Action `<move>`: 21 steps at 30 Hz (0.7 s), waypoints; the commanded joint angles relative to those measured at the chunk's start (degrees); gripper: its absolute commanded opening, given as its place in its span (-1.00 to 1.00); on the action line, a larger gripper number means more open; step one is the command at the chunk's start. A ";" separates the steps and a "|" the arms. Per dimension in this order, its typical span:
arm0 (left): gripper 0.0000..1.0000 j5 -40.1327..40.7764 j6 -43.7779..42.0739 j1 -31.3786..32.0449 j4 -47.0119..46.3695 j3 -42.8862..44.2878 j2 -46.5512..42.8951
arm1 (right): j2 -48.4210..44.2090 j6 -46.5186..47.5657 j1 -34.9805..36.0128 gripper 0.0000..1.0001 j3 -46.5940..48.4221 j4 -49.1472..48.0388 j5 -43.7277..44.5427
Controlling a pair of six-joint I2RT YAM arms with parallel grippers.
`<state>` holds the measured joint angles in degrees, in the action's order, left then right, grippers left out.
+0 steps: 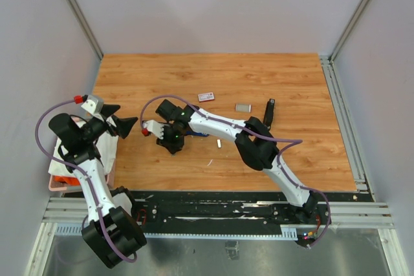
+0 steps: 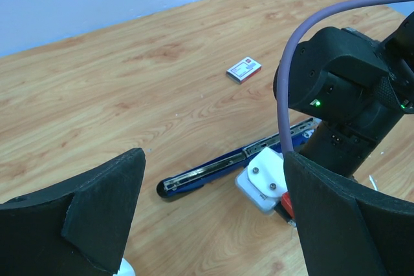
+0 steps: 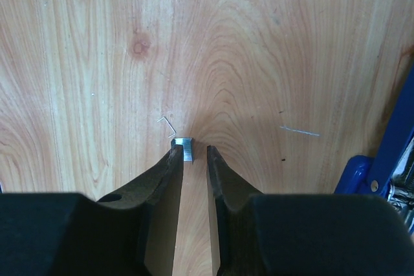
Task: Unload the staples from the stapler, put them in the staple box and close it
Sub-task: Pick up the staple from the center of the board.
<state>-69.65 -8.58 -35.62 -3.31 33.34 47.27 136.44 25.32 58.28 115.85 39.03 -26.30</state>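
Note:
The blue stapler lies opened out on the wooden table, its metal channel facing up; it also shows at the right edge of the right wrist view. A tiny silvery block of staples lies on the wood, touching my right gripper's left fingertip. A gap separates it from the other fingertip, and the jaws stand narrowly apart. My right gripper points down just left of the stapler. My left gripper hangs wide open at the table's left, holding nothing.
A red-and-white flat box and a grey flat piece lie further back. A black elongated part lies at the right. A short silver bar and loose wires rest on the wood. A pink tray sits left.

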 commanded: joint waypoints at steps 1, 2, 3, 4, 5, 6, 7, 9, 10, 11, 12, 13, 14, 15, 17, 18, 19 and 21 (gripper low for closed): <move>0.96 -1.41 -0.43 -0.42 -0.20 -0.30 0.24 | 1.48 0.00 1.13 -0.55 -0.05 1.56 0.81; 0.96 -1.37 -0.46 -0.42 -0.17 -0.30 0.20 | 1.48 0.00 1.13 -0.55 -0.21 1.52 0.86; 0.96 -1.37 -0.43 -0.42 -0.16 -0.30 0.25 | 1.55 -0.01 1.23 -0.56 -0.29 1.53 1.01; 0.96 -1.37 -0.48 -0.46 -0.14 -0.30 0.28 | 1.60 -0.01 1.22 -0.56 -0.33 1.57 1.30; 0.96 -1.41 -0.47 -0.47 -0.14 -0.30 0.35 | 1.63 -0.01 1.22 -0.56 -0.35 1.53 1.53; 0.96 -1.45 -0.50 -0.43 -0.06 -0.30 0.43 | 1.66 -0.01 1.22 -0.57 -0.35 1.57 1.78; 0.96 -1.52 -0.49 -0.42 -0.08 -0.30 0.47 | 1.74 -0.01 1.28 -0.58 -0.32 1.52 2.05; 0.96 -1.59 -0.56 -0.42 -0.12 -0.30 0.65 | 1.91 0.08 1.31 -0.63 -0.24 1.56 2.50; 0.96 -1.63 -0.52 -0.42 -0.12 -0.30 0.64 | 1.99 0.15 1.31 -0.67 -0.22 1.53 2.56; 0.96 -1.63 -0.52 -0.42 -0.12 -0.30 0.63 | 2.05 0.16 1.31 -0.72 -0.27 1.57 2.65; 0.96 -1.63 -0.51 -0.44 -0.07 -0.30 0.66 | 2.11 0.17 1.31 -0.77 -0.25 1.58 2.75; 0.96 -1.63 -0.49 -0.42 -0.07 -0.30 0.64 | 2.18 0.21 1.37 -0.82 -0.31 1.56 2.82; 0.96 -1.63 -0.55 -0.42 -0.07 -0.30 0.64 | 2.16 0.32 1.39 -0.90 -0.34 1.59 2.86; 0.96 -1.63 -0.51 -0.45 -0.03 -0.30 0.63 | 2.16 0.34 1.40 -0.96 -0.43 1.60 2.92; 0.96 -1.63 -0.59 -0.43 -0.12 -0.30 0.71 | 1.96 0.43 1.40 -0.99 -0.60 1.57 2.93; 0.96 -1.63 -0.72 -0.42 -0.08 -0.30 0.79 | 1.80 0.42 1.44 -0.99 -0.73 1.63 2.93; 0.96 -1.63 -0.70 -0.42 -0.06 -0.32 0.90 | 1.62 0.47 1.43 -0.99 -0.81 1.60 3.00; 0.96 -1.63 -0.61 -0.44 -0.11 -0.30 0.98 | 1.23 0.24 1.48 -0.99 -1.10 1.56 3.76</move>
<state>-70.39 -8.75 -35.62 -3.31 33.34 47.90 137.08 25.36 58.65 115.85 39.00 -24.97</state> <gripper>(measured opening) 0.981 0.010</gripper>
